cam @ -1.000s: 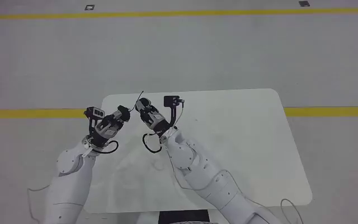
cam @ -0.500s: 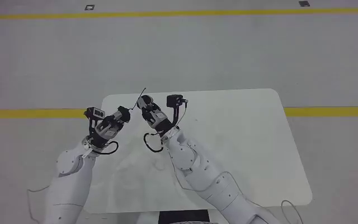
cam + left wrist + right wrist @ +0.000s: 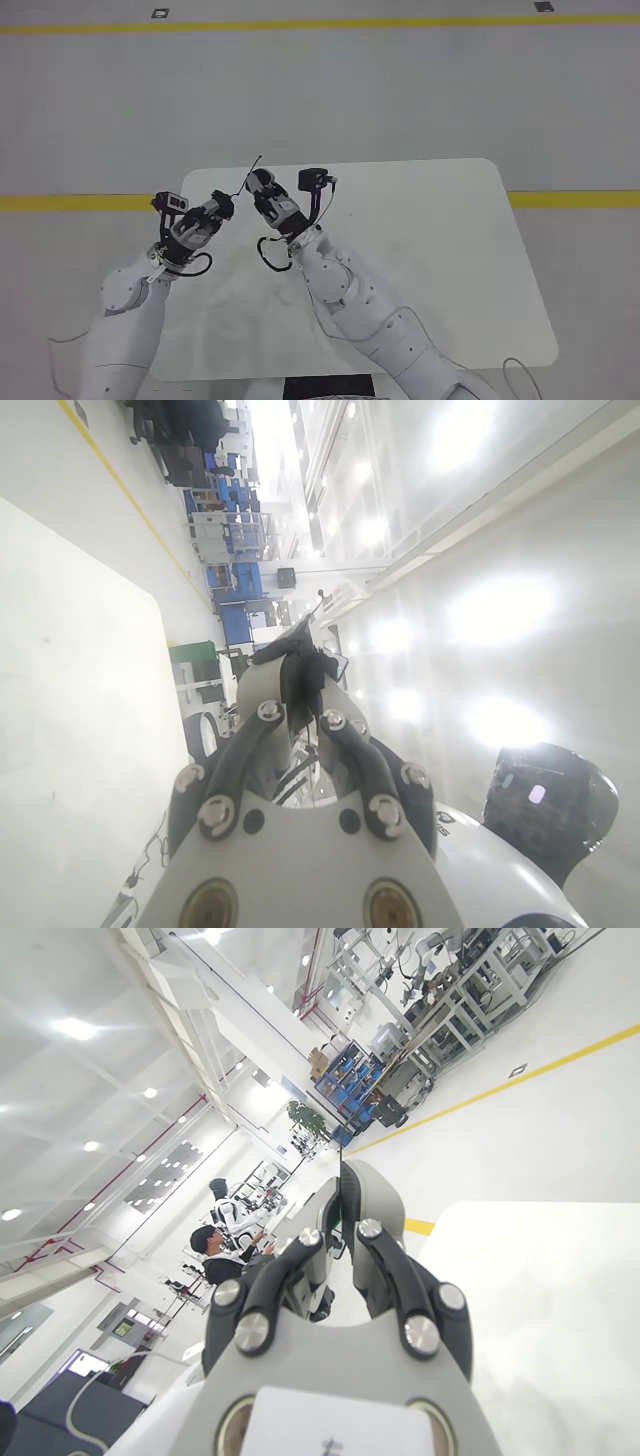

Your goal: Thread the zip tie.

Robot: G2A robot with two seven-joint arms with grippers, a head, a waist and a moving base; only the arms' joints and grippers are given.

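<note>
A thin black zip tie [image 3: 250,170] is held in the air above the far left corner of a white table [image 3: 420,250]; seen from above it is a fine, slightly bent line slanting away from the robot, its free end reaching past the table's far edge.

The left gripper [image 3: 225,203] is pinched tight on the tie's near end; just to its right, the right gripper [image 3: 257,181] is also clamped on the tie, a little farther along the strand; the two grippers are close together but not touching.

The left wrist view shows what the view from above cannot: the fingers pressed together around a dark strip, with a hair-thin length of tie [image 3: 313,609] curving out past the fingertips to a tiny knob at its tip. In the right wrist view the fingers are closed flat on the strap [image 3: 341,1158] – it stands edge-on between them, and a short straight stub pokes out beyond the tips; the table's rounded corner lies beside them.
</note>
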